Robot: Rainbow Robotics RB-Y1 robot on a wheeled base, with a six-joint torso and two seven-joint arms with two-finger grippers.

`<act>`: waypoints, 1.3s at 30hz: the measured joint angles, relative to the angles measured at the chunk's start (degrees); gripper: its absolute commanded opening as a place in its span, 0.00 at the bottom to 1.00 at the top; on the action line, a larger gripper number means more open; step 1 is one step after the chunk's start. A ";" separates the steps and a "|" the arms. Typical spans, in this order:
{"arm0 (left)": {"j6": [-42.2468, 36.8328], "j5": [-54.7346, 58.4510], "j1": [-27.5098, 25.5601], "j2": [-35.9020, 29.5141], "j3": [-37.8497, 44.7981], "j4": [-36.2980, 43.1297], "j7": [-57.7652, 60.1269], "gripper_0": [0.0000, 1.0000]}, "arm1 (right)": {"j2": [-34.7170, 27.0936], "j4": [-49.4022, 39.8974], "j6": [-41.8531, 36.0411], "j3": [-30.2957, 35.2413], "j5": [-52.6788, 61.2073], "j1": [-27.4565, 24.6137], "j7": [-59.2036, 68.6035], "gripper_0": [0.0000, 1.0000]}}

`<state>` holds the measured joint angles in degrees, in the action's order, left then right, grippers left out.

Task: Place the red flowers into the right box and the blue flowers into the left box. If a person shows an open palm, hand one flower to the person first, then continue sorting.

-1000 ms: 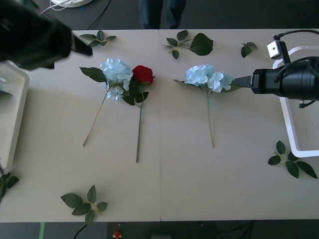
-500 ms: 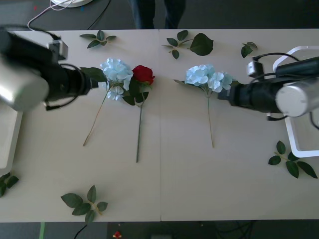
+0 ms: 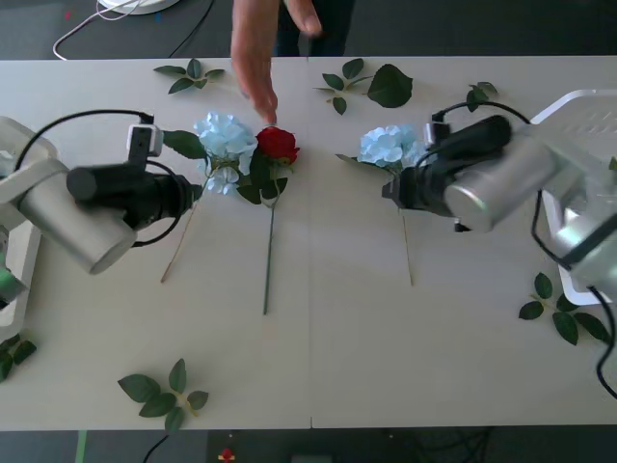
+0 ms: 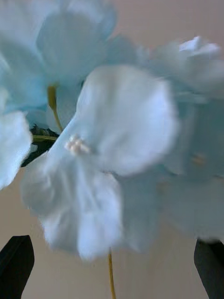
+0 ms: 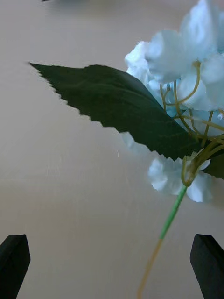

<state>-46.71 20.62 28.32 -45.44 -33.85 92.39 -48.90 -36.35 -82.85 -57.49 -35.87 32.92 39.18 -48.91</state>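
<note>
**Two blue flowers approached while a hand reaches in**

Three flowers are seen on the tabletop. One blue flower (image 3: 224, 140) lies left of centre, its head touching the red flower (image 3: 278, 144) just beside it; a second blue flower (image 3: 390, 147) lies right of centre, well apart from them. All stems run toward the near edge.

The blue heads are judged light, soft and easily crushed, so they are best not squeezed; the thin stems look flexible and liable to slip, and a hold just below the head, where the stem (image 5: 171, 216) is exposed, is judged safest.

The left claw (image 3: 193, 191) is held low and tilted steeply down beside the left blue flower, pointing right at its stem; its black fingertips (image 5: 14, 258) are spread wide with nothing between them. The right claw (image 3: 390, 188) is angled down from the right over the second blue flower, whose petals (image 4: 107, 140) lie close before it; its fingertips (image 4: 16, 261) are likewise parted and empty.

A person's hand (image 3: 255, 53) is extended from the far edge, fingers pointing down toward the red flower. Whether a palm is being offered cannot be told.

The right box (image 3: 559, 207) lies at the right edge, the left box (image 3: 24, 260) at the left edge.
</note>
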 measured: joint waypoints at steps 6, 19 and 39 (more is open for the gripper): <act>1.76 -1.16 0.00 -0.01 -2.03 -1.26 -0.07 1.00 | 4.39 7.26 0.50 -0.73 -3.67 2.44 0.05 1.00; 5.32 -2.47 0.00 -0.02 -4.70 -2.14 -0.07 1.00 | 6.86 15.21 6.97 -3.83 -7.11 4.24 0.09 1.00; 15.42 -3.96 -0.01 -0.02 -6.89 -9.55 -0.07 1.00 | 6.86 15.29 7.82 -5.84 -9.95 4.41 0.35 0.00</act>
<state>-31.29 16.65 28.32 -45.46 -40.74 82.83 -48.97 -29.49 -67.56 -49.67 -41.71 22.97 43.58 -48.55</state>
